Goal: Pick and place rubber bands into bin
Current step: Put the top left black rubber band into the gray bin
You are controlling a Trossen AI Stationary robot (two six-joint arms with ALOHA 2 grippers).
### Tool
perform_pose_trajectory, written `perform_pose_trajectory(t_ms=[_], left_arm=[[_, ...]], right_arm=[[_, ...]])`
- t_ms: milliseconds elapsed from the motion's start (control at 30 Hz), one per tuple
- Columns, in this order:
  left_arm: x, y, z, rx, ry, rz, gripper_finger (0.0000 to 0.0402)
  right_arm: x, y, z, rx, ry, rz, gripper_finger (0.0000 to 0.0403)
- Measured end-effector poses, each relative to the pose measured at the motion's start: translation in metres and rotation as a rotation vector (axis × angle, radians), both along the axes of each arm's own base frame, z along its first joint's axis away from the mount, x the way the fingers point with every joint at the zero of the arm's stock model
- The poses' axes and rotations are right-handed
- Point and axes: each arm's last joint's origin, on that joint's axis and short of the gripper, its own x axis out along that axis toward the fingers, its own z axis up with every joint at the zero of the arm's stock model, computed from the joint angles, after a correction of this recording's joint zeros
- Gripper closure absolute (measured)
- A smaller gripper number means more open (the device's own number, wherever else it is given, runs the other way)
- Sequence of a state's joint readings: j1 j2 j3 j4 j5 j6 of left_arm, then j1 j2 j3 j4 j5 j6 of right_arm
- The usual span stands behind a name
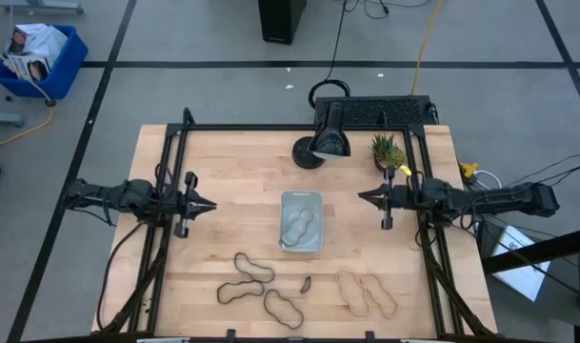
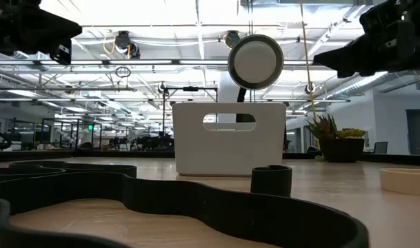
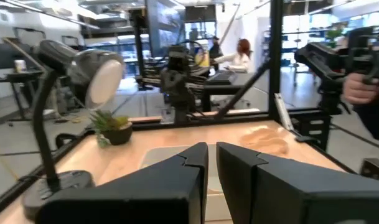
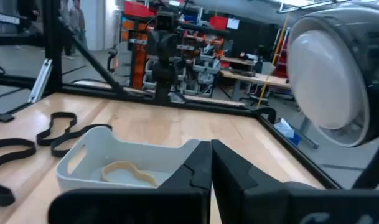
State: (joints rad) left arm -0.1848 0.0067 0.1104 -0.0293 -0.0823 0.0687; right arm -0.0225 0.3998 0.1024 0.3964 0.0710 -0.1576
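Rubber bands point(image 1: 270, 291) lay near table edge; one tan band inside bin point(image 1: 301, 222). Judged light, floppy: pinch single strand. Left gripper point(image 1: 208, 205): fingers slightly open, empty; right gripper point(image 1: 363, 196): fingers pressed together, empty.

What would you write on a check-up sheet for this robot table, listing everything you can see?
Surface: pale wooden tabletop inside a black frame.
Job's things: small white plastic bin mid-table with one pale tan rubber band inside; three dark wavy rubber bands and a tiny dark piece near the front edge, two tan rubber bands beside them.
Clutter: black desk lamp, small potted green plant.
Grippers: left tool slightly open and right tool shut, holding nothing, either side of the bin.
Cables: yellow cable and black cables on the floor.
Surroundings: blue crate on grey floor; people at far desks.
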Motion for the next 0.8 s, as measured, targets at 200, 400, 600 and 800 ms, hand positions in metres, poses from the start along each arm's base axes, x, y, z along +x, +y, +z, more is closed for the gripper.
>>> perform_pose_trajectory(t_ms=[200,400,600,800], left_arm=[[0.005,-0.003,-0.004,0.004,0.001,-0.055,0.036],[0.02,-0.005,-0.003,-0.07,-0.032,-0.061,0.036],[0.05,-0.015,0.0,-0.139,0.104,0.007,0.0369],[0.101,-0.046,0.023,-0.011,0.257,0.061,0.0396]], right_arm=[[0.0,-0.001,-0.001,-0.016,0.011,0.013,0.0402],[0.0,-0.001,-0.001,-0.08,0.019,0.01,0.0403],[0.0,-0.001,-0.001,-0.094,0.013,0.009,0.0403],[0.0,-0.001,0.001,-0.12,-0.003,0.007,0.0401]])
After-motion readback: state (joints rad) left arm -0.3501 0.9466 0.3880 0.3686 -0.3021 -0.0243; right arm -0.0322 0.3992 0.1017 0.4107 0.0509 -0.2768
